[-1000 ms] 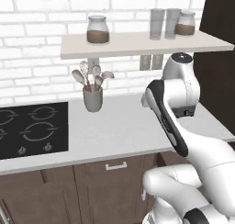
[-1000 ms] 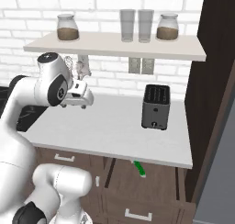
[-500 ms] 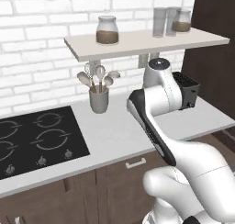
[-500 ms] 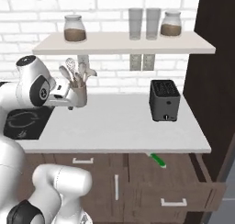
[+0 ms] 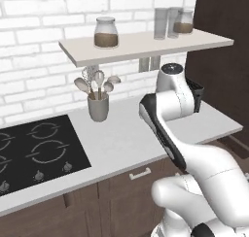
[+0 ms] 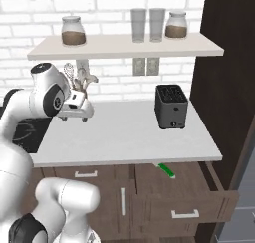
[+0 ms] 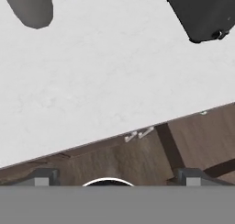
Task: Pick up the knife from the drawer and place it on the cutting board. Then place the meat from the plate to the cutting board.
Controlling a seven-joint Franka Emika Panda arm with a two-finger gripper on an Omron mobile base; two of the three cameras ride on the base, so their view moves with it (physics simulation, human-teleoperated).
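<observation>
I saw a white counter (image 6: 124, 132) running below a white brick wall (image 5: 34, 51). A black toaster (image 6: 171, 107) stood at its right end, a grey utensil holder (image 5: 98, 107) with spoons farther left, and a black cooktop (image 5: 36, 151) at the far left. On the shelf (image 6: 124, 47) above stood two jars (image 6: 73, 31) and two glasses (image 6: 147, 25).

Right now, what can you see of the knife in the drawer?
The knife shows in the right base view as a bright green strip, likely its handle, lying aslant in the open drawer just under the counter's front edge. The counter hides the rest of it, so the blade can't be made out. Nothing touches it except the drawer.
</observation>
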